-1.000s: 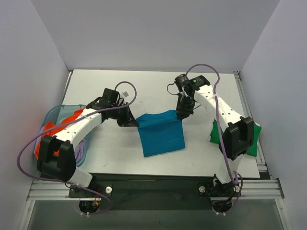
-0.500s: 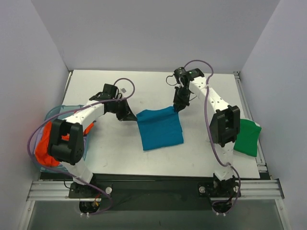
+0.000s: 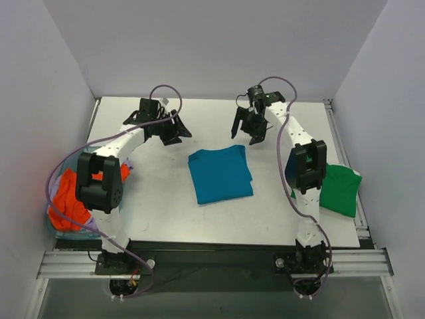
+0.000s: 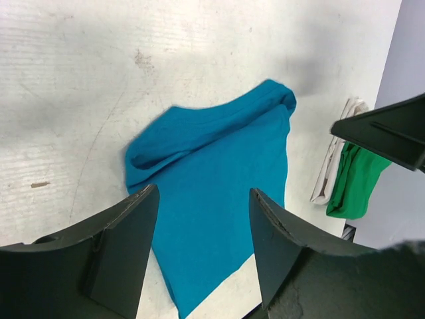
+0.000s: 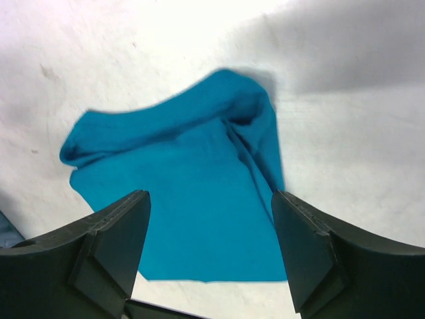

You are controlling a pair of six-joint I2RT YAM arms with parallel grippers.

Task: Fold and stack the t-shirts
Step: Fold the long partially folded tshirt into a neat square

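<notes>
We see the left gripper (image 3: 178, 135) and right gripper (image 3: 246, 135) spread open, empty, beyond the folded teal shirt (image 3: 219, 176) on the table (image 3: 159, 199).

1. Your left arm (image 3: 126, 141) reaches forward, elbow bent inward.
2. Your left hand (image 3: 176, 135) hangs with fingers spread, holding nothing.
3. Your right arm (image 3: 293, 136) stretches far forward.
4. Your right hand (image 3: 245, 134) has fingers apart too, empty.

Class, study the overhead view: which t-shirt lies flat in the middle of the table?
The teal-blue t-shirt. The green t-shirt sits off at the far right, and the orange t-shirt is bunched up at the far left.
</notes>
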